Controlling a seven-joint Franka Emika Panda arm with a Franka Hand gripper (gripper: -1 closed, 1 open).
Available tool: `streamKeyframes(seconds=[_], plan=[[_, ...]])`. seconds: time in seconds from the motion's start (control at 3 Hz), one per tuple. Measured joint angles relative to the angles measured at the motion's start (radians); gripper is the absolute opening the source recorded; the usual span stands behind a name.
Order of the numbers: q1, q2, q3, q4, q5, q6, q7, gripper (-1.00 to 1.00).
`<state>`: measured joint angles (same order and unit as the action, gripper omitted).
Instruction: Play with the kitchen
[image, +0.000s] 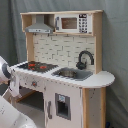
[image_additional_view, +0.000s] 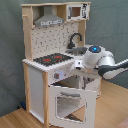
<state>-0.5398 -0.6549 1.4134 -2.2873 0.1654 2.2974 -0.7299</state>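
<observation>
The kitchen (image: 67, 87) is a white and light-wood toy unit seen in both exterior views. It has a black-red stovetop (image_additional_view: 52, 59), a grey sink (image: 72, 74), a black faucet (image: 85, 57), a hood (image_additional_view: 50, 20) and a microwave (image: 72, 22). In the second exterior view its windowed oven door (image_additional_view: 70, 102) hangs tilted open. My white arm (image_additional_view: 102, 60) reaches in from the second exterior view's right. The gripper (image_additional_view: 78, 67) is at the counter's front edge, just above the open door and beside the knob panel. Its fingers are hidden. My wrist (image: 3, 70) and a white arm link show at the first exterior view's left.
A grey curtain (image: 115, 45) hangs behind the kitchen. The unit stands on a wooden floor (image_additional_view: 15, 117). A large white arm link (image: 10, 114) fills the first exterior view's lower left. A lower cabinet door with a dark dispenser panel (image: 62, 106) is shut.
</observation>
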Motion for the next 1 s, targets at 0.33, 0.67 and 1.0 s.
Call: streamKeyframes(seconds=[0.33, 0.67, 1.0], plan=[[0.051, -0.049, -0.045, 0.006, -0.048, -0.055, 0.017, 1.0], [0.096, -0.104, -0.079, 0.02, -0.099, -0.11, 0.031, 1.0], [0.13, -0.163, -0.099, 0.04, -0.149, -0.162, 0.038, 1.0]])
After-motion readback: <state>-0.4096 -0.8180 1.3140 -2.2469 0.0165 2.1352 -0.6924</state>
